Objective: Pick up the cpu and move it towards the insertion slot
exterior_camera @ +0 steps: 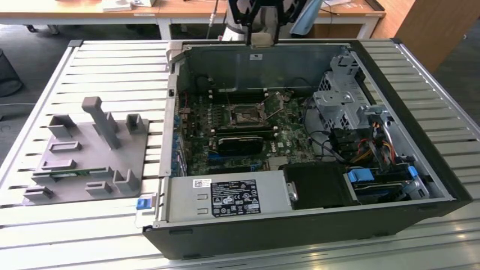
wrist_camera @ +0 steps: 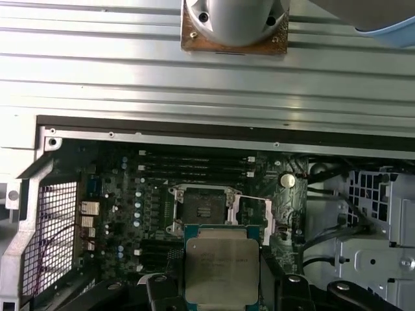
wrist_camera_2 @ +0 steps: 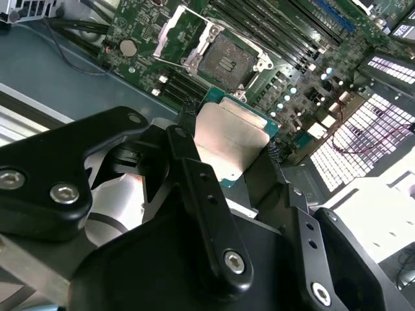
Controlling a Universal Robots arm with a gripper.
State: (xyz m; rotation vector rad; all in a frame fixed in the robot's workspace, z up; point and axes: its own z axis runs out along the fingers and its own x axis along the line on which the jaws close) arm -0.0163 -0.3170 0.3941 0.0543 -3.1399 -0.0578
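My gripper point(wrist_camera_2: 230, 133) is shut on the cpu point(wrist_camera_2: 233, 146), a flat square chip with a silvery top plate, held by two opposite edges between the black fingers point(wrist_camera_2: 189, 139). In the first wrist view the cpu point(wrist_camera: 222, 269) hangs in the air above the motherboard, just off the insertion slot point(wrist_camera: 201, 208), whose shiny metal frame stands open around a dark centre. The insertion slot point(wrist_camera_2: 224, 59) is apart from the chip. In the exterior view the gripper point(exterior_camera: 262, 35) hovers high over the case's far wall, with the insertion slot point(exterior_camera: 246, 114) below it in the board's middle.
The open computer case point(exterior_camera: 420, 169) lies on a slatted metal table point(exterior_camera: 112, 73). Inside are long black memory slots point(wrist_camera: 194, 162), a power supply point(exterior_camera: 225, 198) and a metal drive cage point(exterior_camera: 341, 104) with cables. A grey tray with upright posts point(exterior_camera: 82, 163) stands at the exterior view's left.
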